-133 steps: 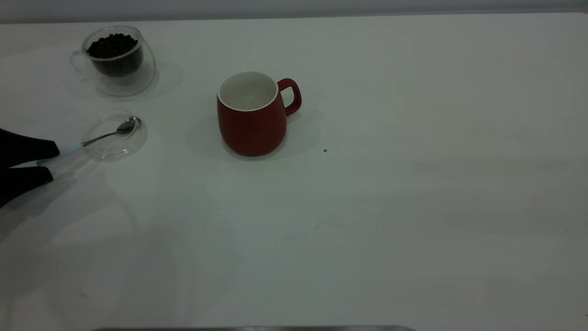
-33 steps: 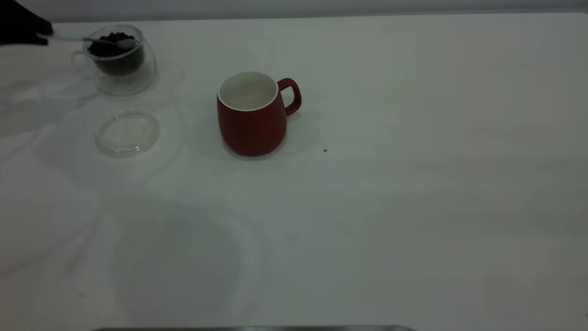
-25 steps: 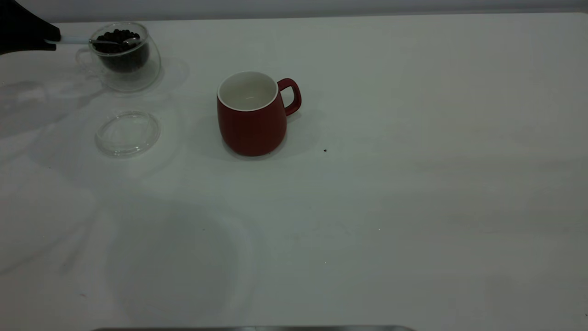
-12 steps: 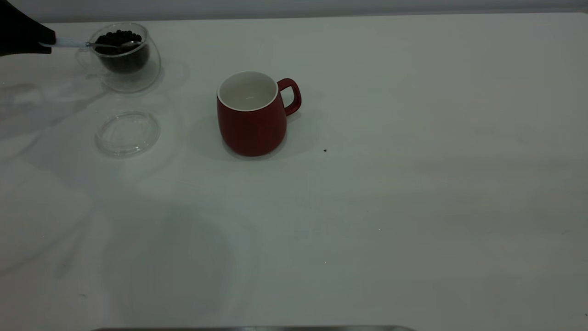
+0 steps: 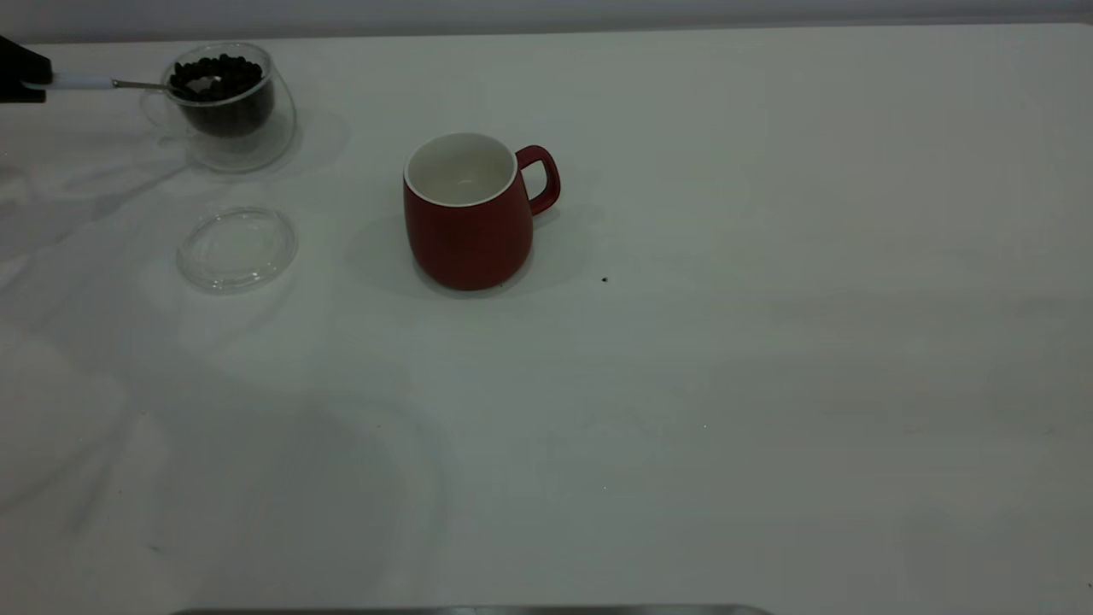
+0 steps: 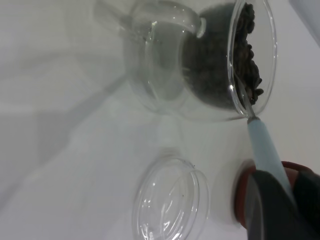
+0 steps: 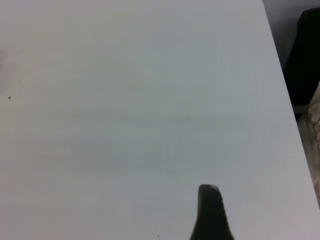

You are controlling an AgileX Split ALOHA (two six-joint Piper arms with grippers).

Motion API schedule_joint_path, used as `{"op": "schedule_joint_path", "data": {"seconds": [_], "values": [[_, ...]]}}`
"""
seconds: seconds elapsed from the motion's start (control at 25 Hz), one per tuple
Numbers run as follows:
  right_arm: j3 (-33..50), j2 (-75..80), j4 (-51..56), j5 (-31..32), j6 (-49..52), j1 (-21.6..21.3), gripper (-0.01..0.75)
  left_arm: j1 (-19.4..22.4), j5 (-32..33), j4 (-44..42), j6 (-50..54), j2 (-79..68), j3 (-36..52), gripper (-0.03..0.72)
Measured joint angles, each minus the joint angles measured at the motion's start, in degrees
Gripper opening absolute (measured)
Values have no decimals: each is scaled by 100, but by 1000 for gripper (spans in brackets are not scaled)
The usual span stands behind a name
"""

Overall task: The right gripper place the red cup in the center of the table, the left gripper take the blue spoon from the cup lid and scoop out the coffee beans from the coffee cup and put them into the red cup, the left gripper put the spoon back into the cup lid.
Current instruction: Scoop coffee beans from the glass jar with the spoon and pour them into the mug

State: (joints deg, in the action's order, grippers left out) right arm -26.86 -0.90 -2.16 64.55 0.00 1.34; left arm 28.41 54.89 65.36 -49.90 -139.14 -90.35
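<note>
The red cup (image 5: pixel 468 213) stands upright near the table's middle, empty inside. The coffee cup (image 5: pixel 229 109) stands at the far left, full of coffee beans (image 5: pixel 218 70). My left gripper (image 5: pixel 19 79) is at the view's left edge, shut on the blue spoon's pale handle (image 5: pixel 81 83). The spoon's metal bowl (image 5: pixel 203 85) lies among the beans by the cup's left rim. The cup lid (image 5: pixel 236 248) lies empty in front of the coffee cup. The left wrist view shows the spoon handle (image 6: pixel 265 150), coffee cup (image 6: pixel 165 65), beans (image 6: pixel 247 65) and lid (image 6: pixel 170 200). My right gripper (image 7: pixel 210 212) hangs over bare table.
A single dark speck (image 5: pixel 604 279) lies right of the red cup. The white table (image 5: pixel 726 384) stretches wide to the right and front. The table's right edge (image 7: pixel 285 85) shows in the right wrist view, with dark equipment beyond it.
My left gripper has drawn back to the left, pulling the spoon's bowl from the cup's far side to its left rim. Earlier it lifted the spoon off the lid. The coffee cup shifted slightly.
</note>
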Motion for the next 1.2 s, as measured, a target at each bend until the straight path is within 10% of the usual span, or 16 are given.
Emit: {"op": "schedule_joint_path", "data": {"seconds": [1.2], "values": [[0,0,0,0,0,0,574,73,775,700,-73,-380,0,124]]}}
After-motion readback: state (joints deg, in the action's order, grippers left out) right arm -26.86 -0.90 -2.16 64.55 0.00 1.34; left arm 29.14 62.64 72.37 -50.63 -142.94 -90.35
